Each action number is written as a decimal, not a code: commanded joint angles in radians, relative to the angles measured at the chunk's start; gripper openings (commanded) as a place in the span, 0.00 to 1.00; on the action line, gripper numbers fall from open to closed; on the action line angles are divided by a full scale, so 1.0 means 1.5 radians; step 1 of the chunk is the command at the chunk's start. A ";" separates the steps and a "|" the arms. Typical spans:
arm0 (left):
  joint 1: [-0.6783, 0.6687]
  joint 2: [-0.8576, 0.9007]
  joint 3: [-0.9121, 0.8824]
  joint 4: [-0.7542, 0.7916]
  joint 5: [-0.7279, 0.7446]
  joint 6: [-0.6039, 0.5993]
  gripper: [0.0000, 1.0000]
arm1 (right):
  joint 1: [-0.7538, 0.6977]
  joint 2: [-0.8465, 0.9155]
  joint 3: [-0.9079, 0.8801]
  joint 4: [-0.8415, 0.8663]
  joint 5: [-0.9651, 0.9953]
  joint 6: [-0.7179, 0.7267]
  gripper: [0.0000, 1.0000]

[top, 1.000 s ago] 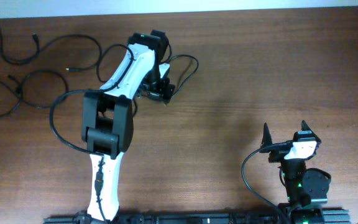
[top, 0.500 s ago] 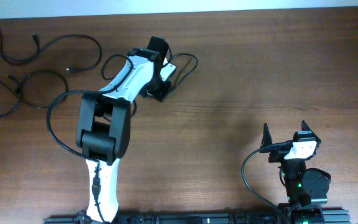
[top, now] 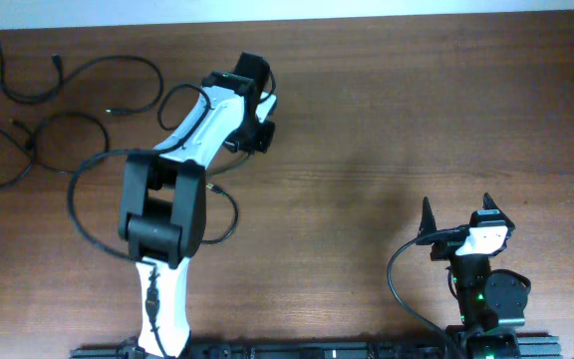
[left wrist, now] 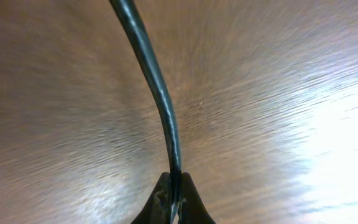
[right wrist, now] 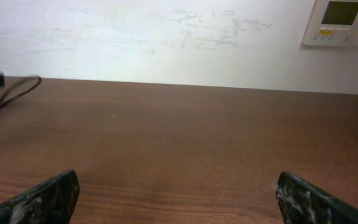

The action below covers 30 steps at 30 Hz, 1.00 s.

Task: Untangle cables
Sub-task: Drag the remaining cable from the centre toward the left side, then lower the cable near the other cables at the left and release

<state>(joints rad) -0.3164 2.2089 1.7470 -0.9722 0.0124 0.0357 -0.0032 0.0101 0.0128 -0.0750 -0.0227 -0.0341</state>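
The left claw (left wrist: 174, 200) pinches a thin black cable (left wrist: 161, 99) over the table (left wrist: 291, 93); the right claw (right wrist: 179, 198) gapes wide.

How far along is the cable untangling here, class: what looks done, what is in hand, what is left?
Done: the upper cable at far left looks spread out on its own. In hand: the left gripper is shut on the held cable, a thin black cord. Left: the looped cords beside the upper one seem to cross themselves; the right gripper is open, holding nothing.
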 commanded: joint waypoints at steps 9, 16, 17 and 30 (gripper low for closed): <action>0.019 -0.208 0.029 0.017 0.007 -0.086 0.00 | -0.002 -0.004 -0.005 -0.002 0.004 -0.002 0.98; 0.123 -0.344 0.034 0.005 -0.094 -0.317 0.00 | -0.003 -0.004 -0.005 -0.002 0.004 -0.002 0.98; 0.143 -0.356 0.034 -0.007 -0.094 -0.361 0.00 | -0.003 -0.004 -0.005 -0.002 0.003 -0.002 0.98; 0.446 -0.382 0.034 -0.175 -0.137 -0.739 0.00 | -0.003 -0.004 -0.005 -0.002 0.004 -0.002 0.98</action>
<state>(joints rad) 0.2661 1.6547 1.7817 -1.1992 -0.1402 -0.9176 -0.0032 0.0101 0.0128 -0.0750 -0.0227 -0.0341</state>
